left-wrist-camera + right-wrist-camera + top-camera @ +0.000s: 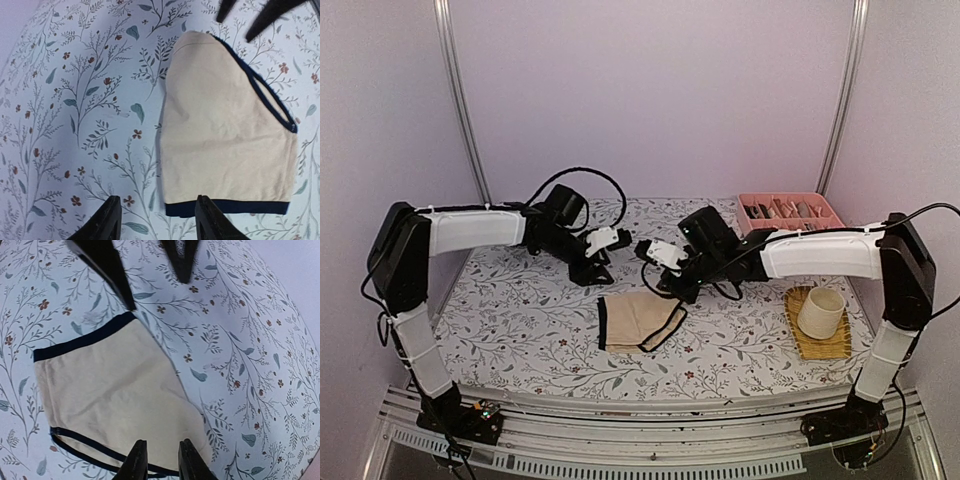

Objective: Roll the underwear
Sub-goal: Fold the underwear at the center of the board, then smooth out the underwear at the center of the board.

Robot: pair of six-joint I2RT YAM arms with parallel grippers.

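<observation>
Beige underwear (638, 322) lying folded flat at middle of floral desk (510, 320). Dark edging running along waistband and leg opening. Left jaws hanging just above its far-left edge, standing wide, gripping nothing. Right jaws hanging above its far-right corner, parted narrowly, nothing between them.

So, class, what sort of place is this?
Likely a robot lab booth: two arms bolted at a table's edge, plain enclosing walls, staged beige underwear and pink tray on a floral tablecloth.
</observation>
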